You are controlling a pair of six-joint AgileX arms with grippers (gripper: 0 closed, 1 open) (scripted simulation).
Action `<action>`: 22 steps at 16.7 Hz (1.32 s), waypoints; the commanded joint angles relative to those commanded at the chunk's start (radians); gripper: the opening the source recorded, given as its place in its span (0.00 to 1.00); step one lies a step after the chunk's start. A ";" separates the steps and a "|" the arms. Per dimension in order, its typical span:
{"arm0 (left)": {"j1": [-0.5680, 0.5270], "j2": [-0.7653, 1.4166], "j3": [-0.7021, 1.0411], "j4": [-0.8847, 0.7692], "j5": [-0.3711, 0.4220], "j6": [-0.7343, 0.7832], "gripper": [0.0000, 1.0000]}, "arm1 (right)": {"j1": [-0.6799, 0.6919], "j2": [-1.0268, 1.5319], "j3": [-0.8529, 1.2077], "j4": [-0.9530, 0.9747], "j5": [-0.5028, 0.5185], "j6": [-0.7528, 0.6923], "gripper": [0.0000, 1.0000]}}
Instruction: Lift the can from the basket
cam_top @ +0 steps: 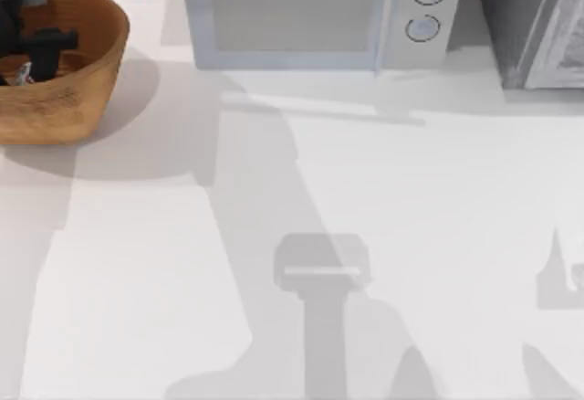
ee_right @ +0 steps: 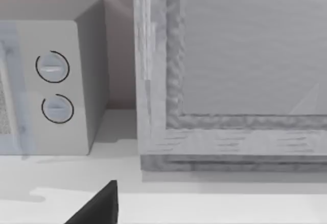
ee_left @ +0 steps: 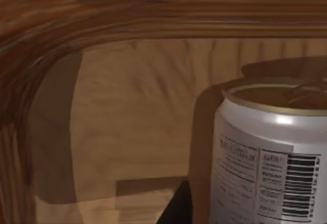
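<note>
Down inside the wooden basket (cam_top: 78, 80), at the far left of the worktop (cam_top: 274, 199), the left tool (cam_top: 36, 48) hangs beside the can (ee_left: 271, 152), which stands upright on the basket floor with its dull gold top facing up. From the left wrist view the can sits close, a dark fingertip (ee_left: 176, 208) just beside its wall, but whether the jaws are spread or already pinched on the can I cannot tell. The can looks light, stiff and smooth-sided, so I judge it likely to slip under a weak squeeze and to dent under a harsh one; the best hold is across the middle of the cylinder, below the rim, with the pull going straight up so it clears the basket's curved wall. The right tool (ee_right: 97, 206) is parked at the right side, facing the microwave (cam_top: 319, 12) and a grey cabinet (ee_right: 230, 70); its jaw state is also unclear.
</note>
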 joint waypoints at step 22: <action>0.009 -0.359 -0.324 0.213 -0.051 -0.045 0.00 | 0.000 0.000 0.000 0.000 0.000 0.000 1.00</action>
